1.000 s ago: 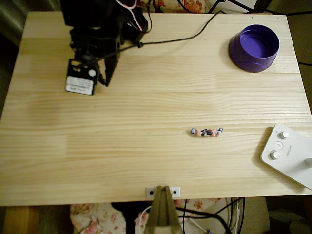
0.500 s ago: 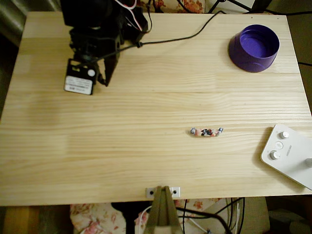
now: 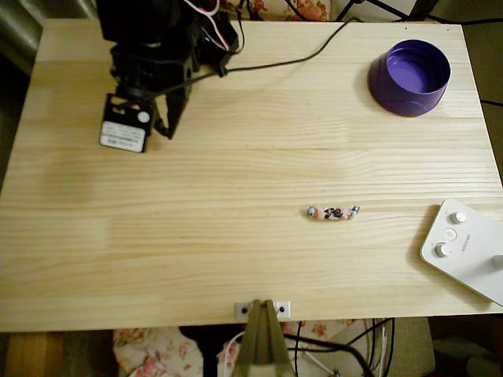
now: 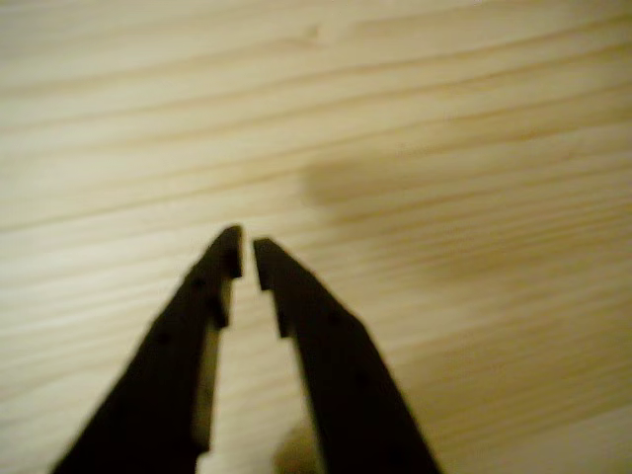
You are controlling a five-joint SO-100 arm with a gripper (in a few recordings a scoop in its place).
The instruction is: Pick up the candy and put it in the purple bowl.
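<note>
candy point(image 3: 333, 212) lying free, claw point(image 4: 247, 259) blurred (tips near-closed)

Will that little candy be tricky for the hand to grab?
Probably. The candy is tiny and lies flat on the table, so the fingertips must close low. Its twisted wrapper ends look crinkly and may give. It seems light, likely to scoot if nudged.

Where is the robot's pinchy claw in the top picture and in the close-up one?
Overhead view: the gripper is at the upper left of the table, under the black arm.
Wrist view: the gripper points up from the bottom middle, tips nearly closed.
Shared landmark: the pale wooden table.
</note>
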